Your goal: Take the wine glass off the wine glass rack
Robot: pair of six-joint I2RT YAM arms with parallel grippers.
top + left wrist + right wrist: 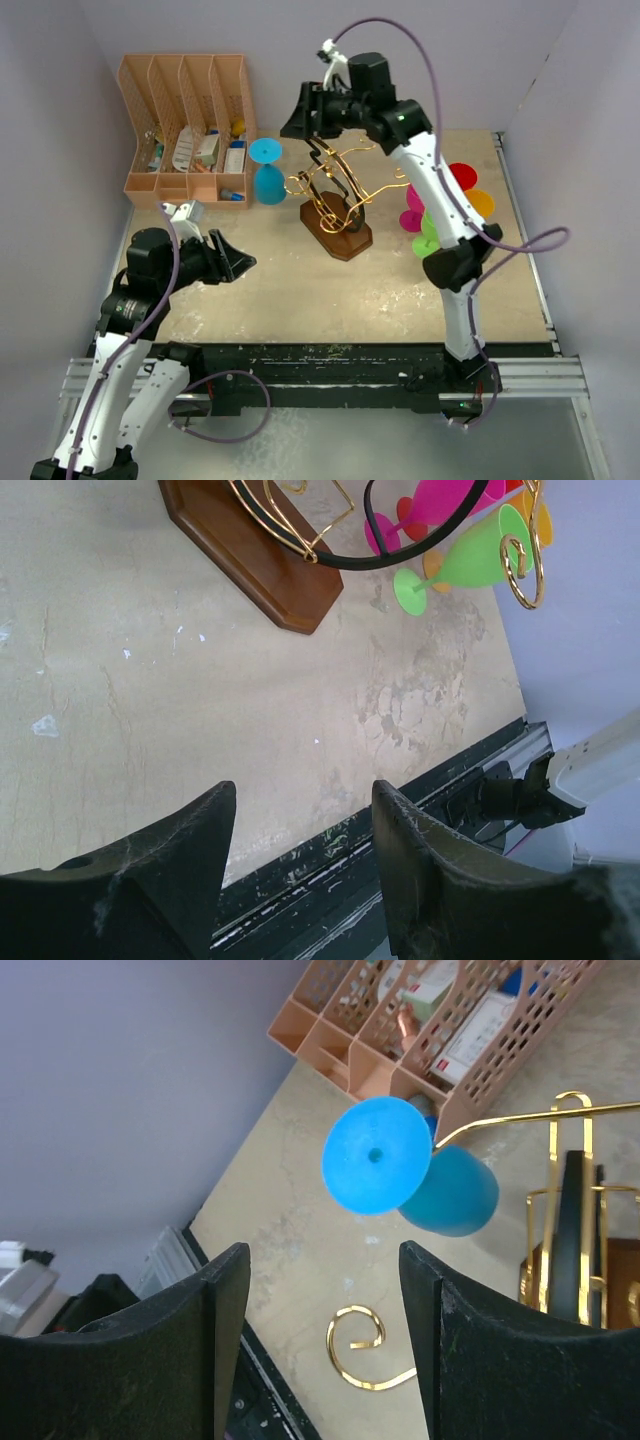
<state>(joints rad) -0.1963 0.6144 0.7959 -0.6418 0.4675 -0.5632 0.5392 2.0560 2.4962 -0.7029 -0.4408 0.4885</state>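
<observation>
The wine glass rack [335, 200] is a gold wire stand on a dark brown wooden base [338, 235] in the middle of the table. A blue wine glass [267, 170] hangs upside down from its left arm, foot up. In the right wrist view the blue glass [377, 1155] lies beyond the fingers, next to a gold scroll [360, 1345]. My right gripper [298, 122] is open and empty, above the rack and to the right of the blue glass. My left gripper [240, 265] is open and empty, raised at the front left, apart from the rack base [250, 550].
A tan slotted organiser [187, 125] with small items stands at the back left, to the left of the blue glass. Pink, green, orange and red glasses [440, 210] cluster to the right of the rack, partly behind my right arm. Walls close both sides.
</observation>
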